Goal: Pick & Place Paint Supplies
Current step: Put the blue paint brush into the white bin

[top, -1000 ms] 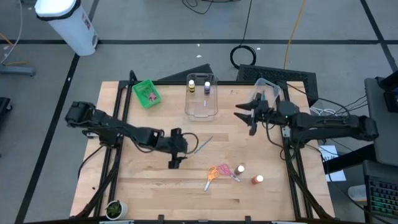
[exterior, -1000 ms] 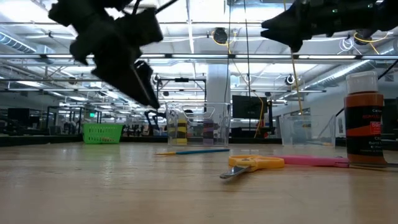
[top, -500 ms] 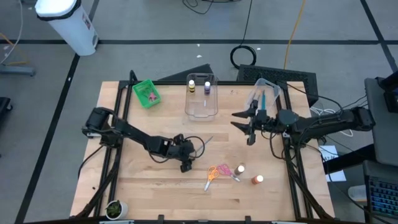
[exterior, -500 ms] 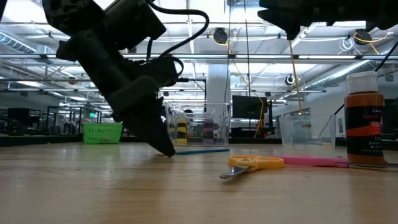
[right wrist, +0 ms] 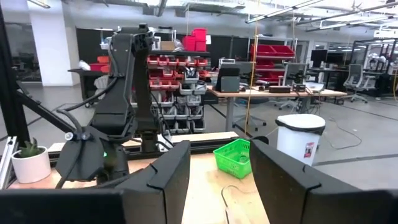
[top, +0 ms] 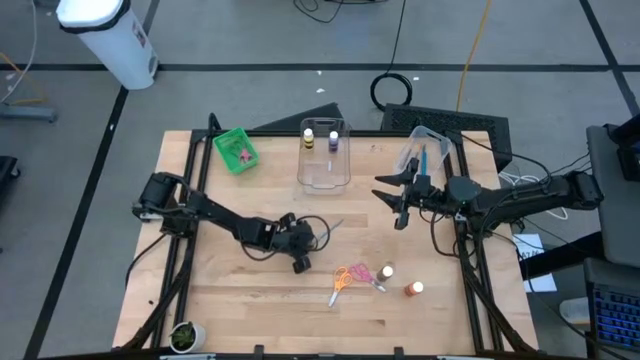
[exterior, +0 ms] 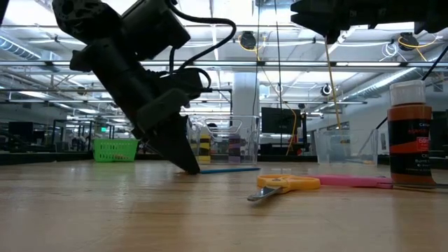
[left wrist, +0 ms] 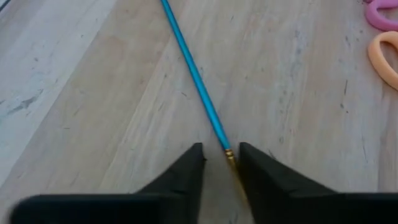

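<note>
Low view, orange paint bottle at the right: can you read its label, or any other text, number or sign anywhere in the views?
Orange paint bottle: the label carries white lettering, too blurred to read.
White bin on the floor beyond the table, right wrist view: a small sticker with red on it, too small to read.
Yellow bottle in the clear tub: a dark label band, no letters readable.
No other text, number or sign shows legibly in any view.
</note>
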